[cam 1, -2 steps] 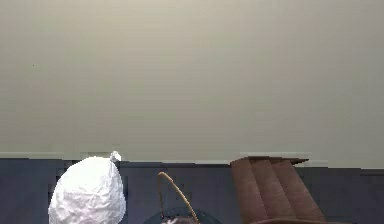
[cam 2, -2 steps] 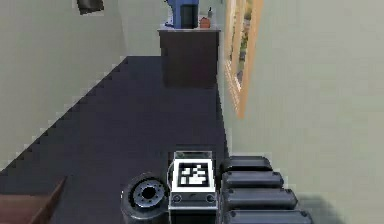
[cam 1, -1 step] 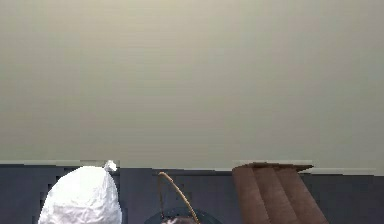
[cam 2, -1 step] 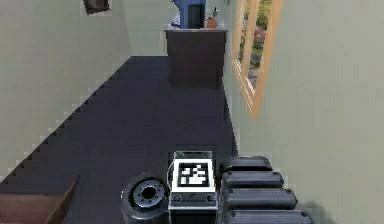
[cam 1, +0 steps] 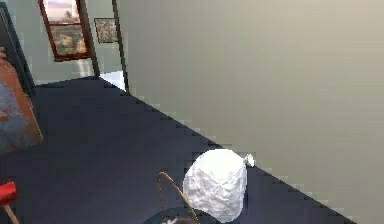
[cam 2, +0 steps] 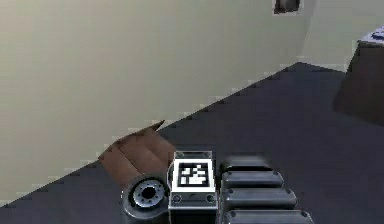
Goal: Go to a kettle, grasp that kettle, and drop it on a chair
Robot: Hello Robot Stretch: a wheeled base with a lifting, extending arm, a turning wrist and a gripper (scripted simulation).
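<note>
The arm (cam 2: pixel 250 185) is tucked in close, likely for safe driving. Whether the tool (cam 2: pixel 147 197), by a brown box (cam 2: pixel 140 155), holds anything cannot be told.

end effector (cam 2: pixel 146 197) tip unclear, brown obj (cam 2: pixel 135 155) partly behind arm (cam 2: pixel 250 195)

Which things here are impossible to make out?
Forward view: the white crumpled lump is too shapeless to name; the thin brown hoop and small red object are cut off by edges.
Arm side view: the gripper shows no clear far end, so whether it holds anything cannot be told.
</note>
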